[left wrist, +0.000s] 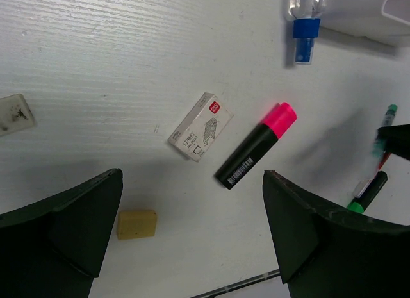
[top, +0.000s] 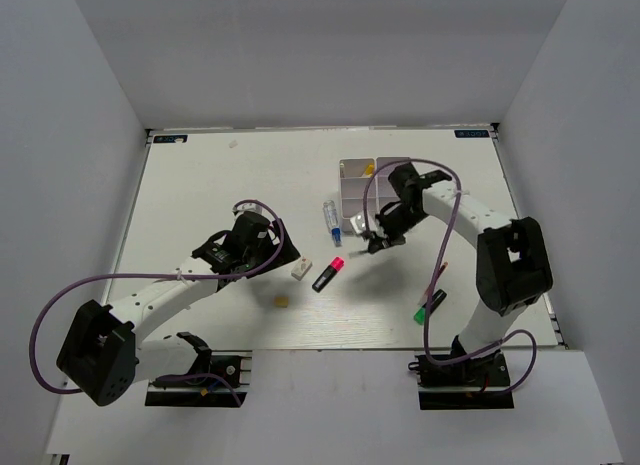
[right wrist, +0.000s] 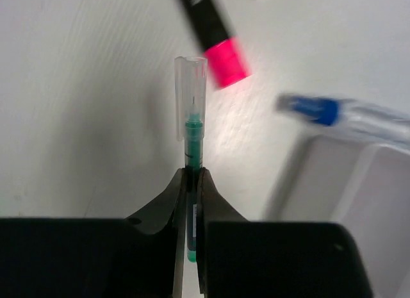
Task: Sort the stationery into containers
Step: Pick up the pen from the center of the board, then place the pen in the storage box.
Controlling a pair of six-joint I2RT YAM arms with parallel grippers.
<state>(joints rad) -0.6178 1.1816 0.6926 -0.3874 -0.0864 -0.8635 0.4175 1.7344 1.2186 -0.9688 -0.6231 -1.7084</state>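
Two arms: L and R, both reaching out over white tabletop (top: 200, 185).
L gripper (left wrist: 192, 181): jaws spread wide, nothing btwn them; hangs over mid-table.
Tan eraser block (left wrist: 136, 223): flat on table, just beside L gripper's left finger in wrist view.
Small white staple box (left wrist: 200, 136): flat on table, near pink highlighter, not touching it.
Pink-and-black highlighter (left wrist: 256, 145): flat, lying diagonal, right of staple box.
Blue-capped clear marker (top: 331, 220): flat on table, just beside left wall of box block.
White plastic compartment box (top: 345, 200): centre-right, far of R gripper; sthg yellowish in a far compartment.
R gripper (right wrist: 190, 182): pinched narrow on slim green pen (right wrist: 192, 138) w/ clear cap; pen sticks out past fingertips, near box's near-left corner.
Green-and-black highlighter (top: 431, 306): on table by R arm, well apart from box.
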